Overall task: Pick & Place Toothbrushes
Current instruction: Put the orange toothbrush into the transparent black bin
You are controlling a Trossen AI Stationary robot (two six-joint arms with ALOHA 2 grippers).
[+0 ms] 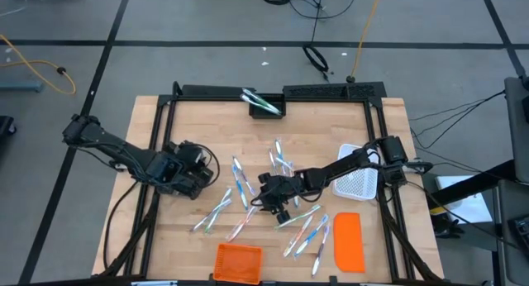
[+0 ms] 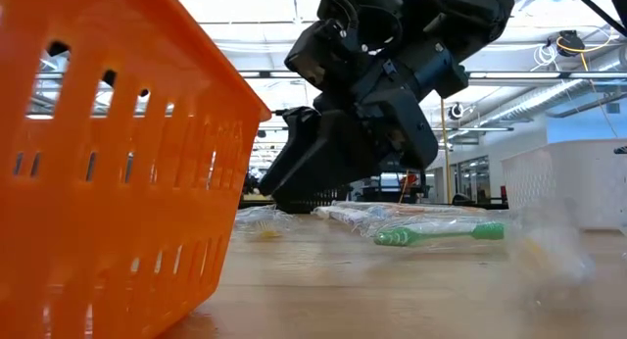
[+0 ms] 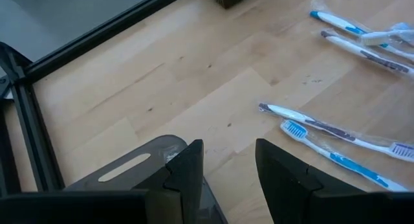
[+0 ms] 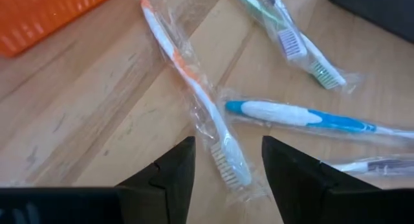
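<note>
The thin plastic-wrapped toothbrushes [image 1: 281, 191] lay scattered on the wooden worktop [image 1: 198, 121], most of them between the square orange plastic basket [image 1: 238, 262] and the small dark bin [image 1: 266, 107]. A few sat in that bin already, so most of the job looked left to do. The right pincer [image 4: 223, 169] hung apart over an orange-and-white toothbrush [image 4: 194, 94], holding nothing. The left pincer [image 3: 228, 169] waited apart and empty, farther from the basket.
</note>
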